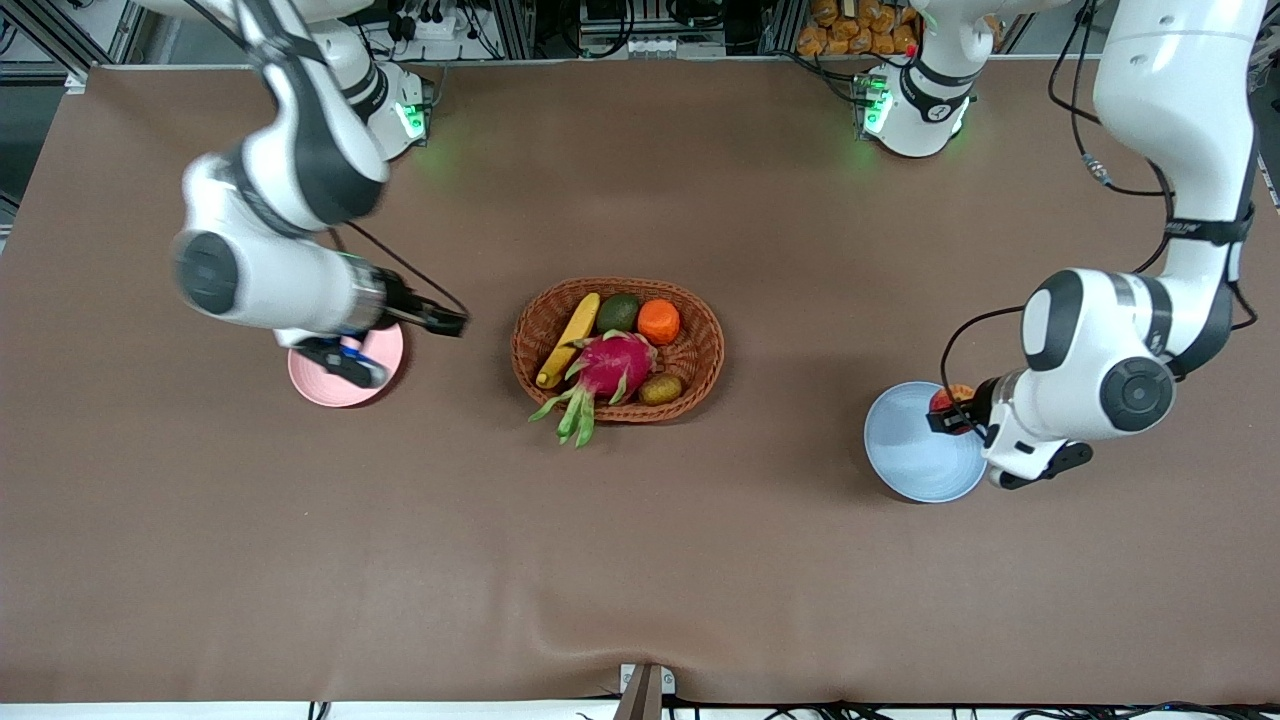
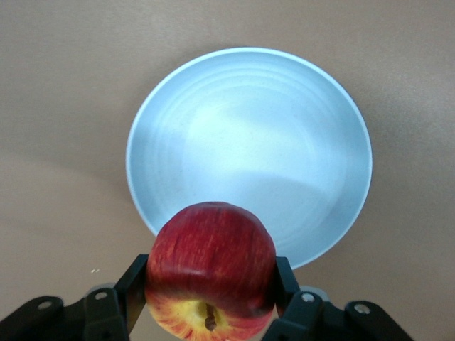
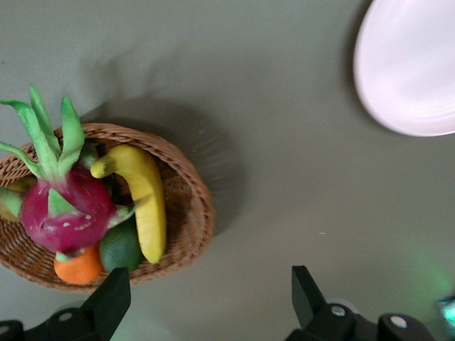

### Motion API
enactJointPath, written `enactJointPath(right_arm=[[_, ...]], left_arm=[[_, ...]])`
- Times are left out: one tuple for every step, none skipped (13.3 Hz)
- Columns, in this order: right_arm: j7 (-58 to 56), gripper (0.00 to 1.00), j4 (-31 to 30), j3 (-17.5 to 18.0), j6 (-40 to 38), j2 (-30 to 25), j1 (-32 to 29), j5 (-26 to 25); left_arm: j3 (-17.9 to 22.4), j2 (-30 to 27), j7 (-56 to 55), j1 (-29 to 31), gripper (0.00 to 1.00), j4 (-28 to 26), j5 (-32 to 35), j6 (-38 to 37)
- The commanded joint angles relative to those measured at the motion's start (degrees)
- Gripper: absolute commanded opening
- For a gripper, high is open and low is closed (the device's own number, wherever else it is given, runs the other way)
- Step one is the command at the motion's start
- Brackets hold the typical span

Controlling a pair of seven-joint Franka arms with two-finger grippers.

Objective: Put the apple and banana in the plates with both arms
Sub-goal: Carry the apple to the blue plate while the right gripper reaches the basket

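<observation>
I had the left gripper [image 2: 210, 298] pinching the apple [image 2: 211, 273] by its sides, hanging over the rim of the blue plate [image 2: 249, 128], which sat toward the left arm's end of the surface. My right gripper [image 3: 210, 302] was spread wide and empty, up over the bare surface between the pink plate [image 3: 412, 71] and the wicker basket [image 3: 188, 213]. The banana [image 3: 146, 199] lay in that basket, along the rim on the right arm's side, beside the dragon fruit [image 3: 64, 213], the avocado [image 1: 618, 312] and the orange [image 1: 659, 321].

To do this well, I judged the apple wanted carrying in toward the plate's middle and lowering close before I let go, since a round fruit dropped at the rim could roll off. For the banana, I reckoned on coming down across its middle, clear of the basket wall and those green dragon fruit leaves.

The left wrist view gave me the fingers [image 2: 131, 288] flat against the apple's flanks, which the front view mostly hid under the arm's bulk. The front view showed both plates and the basket at mid-surface together. The right wrist view alone showed the right gripper's gap plainly.
</observation>
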Motion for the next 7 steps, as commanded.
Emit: enactJointPath(right_arm=[[4.6, 1.0, -1.3, -0.53, 6.64, 3.95, 4.2, 1.43], [4.7, 1.0, -2.36, -0.53, 9.46, 4.75, 5.61, 1.43], [5.31, 0.94, -3.76, -0.53, 12.44, 5.45, 6.49, 1.61], [5.49, 0.9, -4.64, -0.53, 14.65, 6.07, 7.02, 1.7], [6.01, 0.89, -4.83, -0.53, 15.19, 6.86, 7.55, 1.87], [6.71, 0.88, -4.74, -0.53, 15.55, 7.47, 7.82, 2.92], [6.81, 0.83, -4.74, -0.53, 16.33, 7.74, 8.26, 4.67]], left_arm=[[-0.14, 2.6, -0.22, -0.43, 0.0, 2.68, 5.5, 0.14], [-0.14, 3.21, -0.48, -0.35, 0.0, 2.68, 7.18, 0.76], [-0.14, 3.65, -0.57, -0.26, 0.0, 2.68, 7.28, 0.85], [-0.14, 4.36, -0.58, -0.35, 0.0, 2.68, 7.28, 1.37], [-0.14, 4.88, -0.58, -0.35, 0.0, 2.59, 7.28, 2.25], [-0.14, 5.76, -0.84, -0.61, 0.0, 2.59, 7.28, 2.87], [-0.14, 6.12, -0.93, -0.7, 0.0, 2.68, 7.28, 3.4]])
